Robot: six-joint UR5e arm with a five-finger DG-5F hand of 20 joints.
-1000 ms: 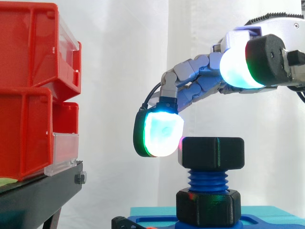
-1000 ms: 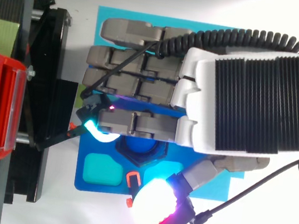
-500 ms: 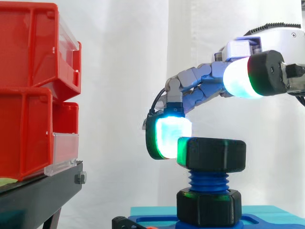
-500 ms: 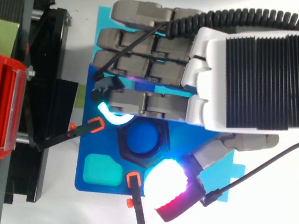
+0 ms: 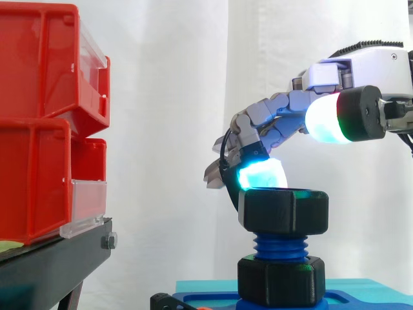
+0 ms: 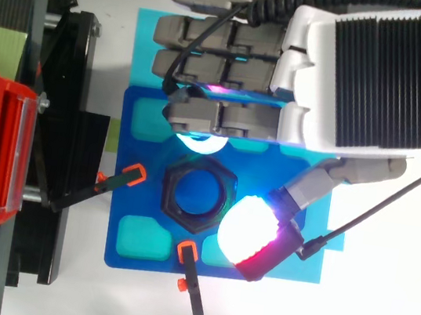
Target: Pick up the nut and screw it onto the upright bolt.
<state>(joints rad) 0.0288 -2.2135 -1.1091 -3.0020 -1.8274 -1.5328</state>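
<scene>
A black six-sided nut (image 5: 284, 210) sits at the top of an upright blue threaded bolt (image 5: 281, 246); bare thread shows between it and a second black collar (image 5: 281, 281) at the bolt's foot, so the nut looks only partly wound down. The bolt's long axis runs straight up from a blue base plate (image 6: 121, 200). The robot hand (image 6: 374, 71) reaches in from the right, above the nut, its fingers loosely extended and grasping nothing. One glowing finger pad (image 5: 261, 174) rests at the nut's far upper rim; seen from above, the thumb pad (image 6: 249, 231) lies just beside the nut's near right corner; seen from the side, it hangs well above the nut. The nut therefore lies below the hand, between finger and thumb; gripping it would probably mean lowering the thumb to the nut's flank.
</scene>
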